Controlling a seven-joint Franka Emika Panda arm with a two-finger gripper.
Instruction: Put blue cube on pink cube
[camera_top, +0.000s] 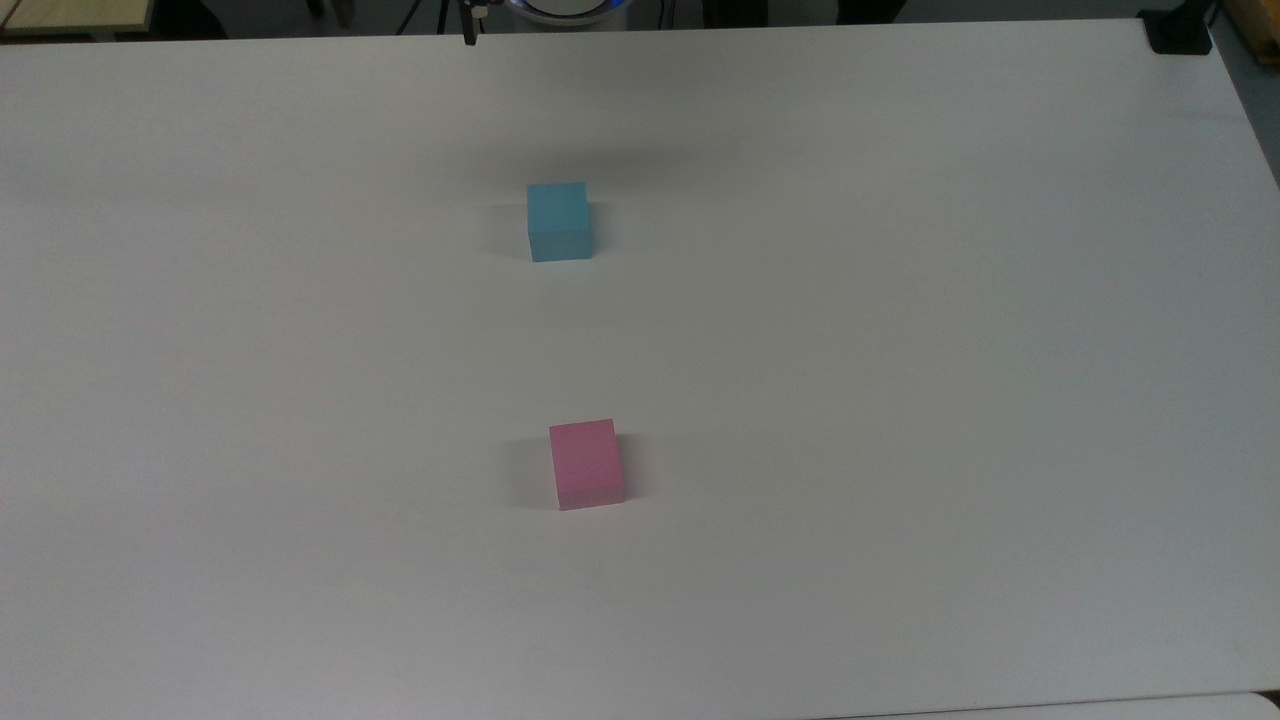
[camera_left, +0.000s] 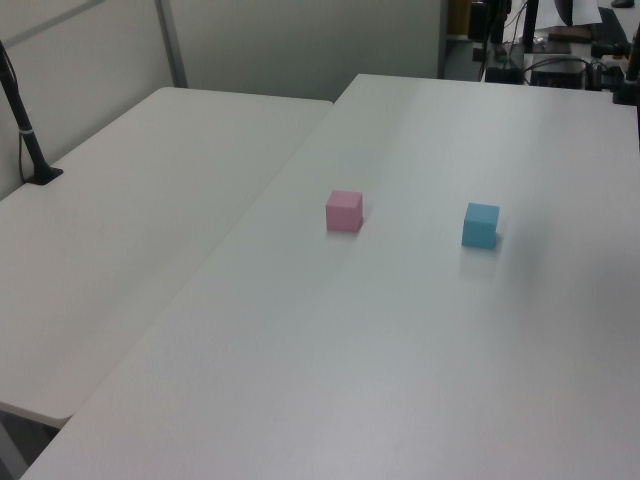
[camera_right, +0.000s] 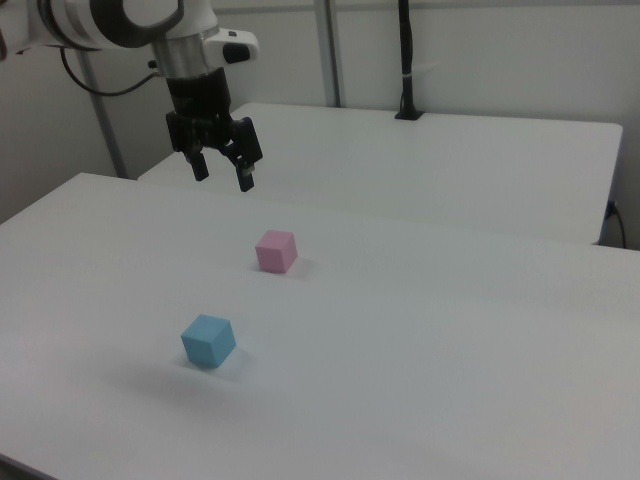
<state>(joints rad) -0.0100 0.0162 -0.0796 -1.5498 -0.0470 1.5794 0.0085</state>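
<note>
Hand (camera_right: 222, 172) is hanging up high, fingers spread, carrying nothing. Blue cube (camera_right: 208, 340) is sitting on the table (camera_right: 450, 340), well apart from the pink cube (camera_right: 276, 251), so nothing's happening yet.

Top view looks steeply down on the surface (camera_top: 900, 400). Left and right views look obliquely from different sides. All share both cubes.

Matt blue cube (camera_top: 559, 221), matt pink cube (camera_top: 587, 464), smooth matt white table (camera_top: 900, 350)
</note>
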